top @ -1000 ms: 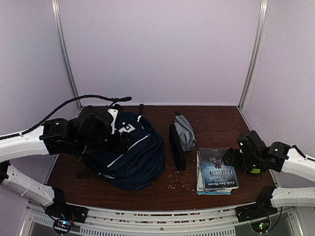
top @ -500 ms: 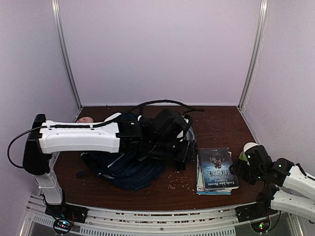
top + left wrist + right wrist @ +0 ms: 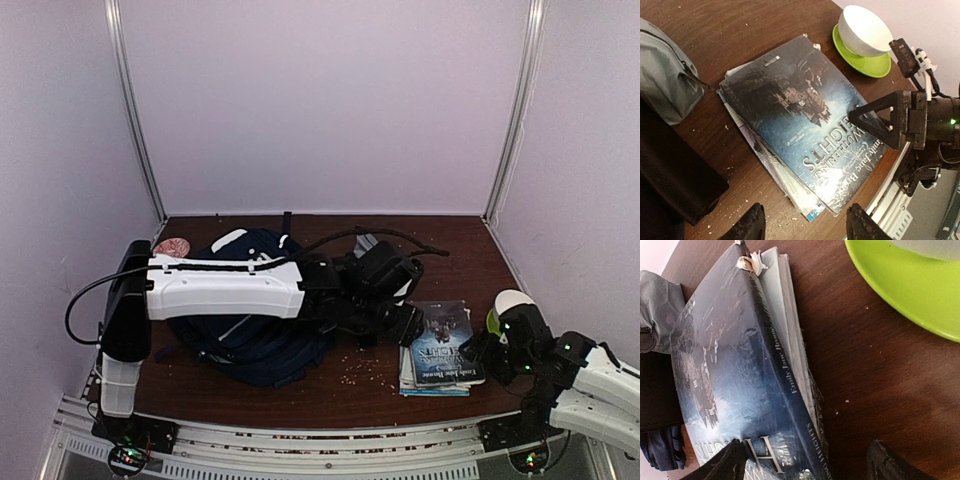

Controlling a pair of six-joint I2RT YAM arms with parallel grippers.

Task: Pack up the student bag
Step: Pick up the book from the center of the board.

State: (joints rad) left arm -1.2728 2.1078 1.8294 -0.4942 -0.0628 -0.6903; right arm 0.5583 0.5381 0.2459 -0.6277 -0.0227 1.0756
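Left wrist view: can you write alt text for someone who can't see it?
A dark-blue paperback, Wuthering Heights, tops a small stack on a brown table, under the open left claw. A grey pouch lies left; a white bowl on a green saucer sits upper right.

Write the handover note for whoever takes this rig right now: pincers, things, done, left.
Left pincer: open, empty, above one edge of the book.
Right pincer: open, empty, low beside the book's spine.
Student bag: on the left half of the table, under the left arm. Whether it is unzipped cannot be told.
The book tops a thin stack. The grey pouch and black case lie between it and the bag.
Done: nothing seen packed.
Left: probably grasp the book, load the bag, then the rest.
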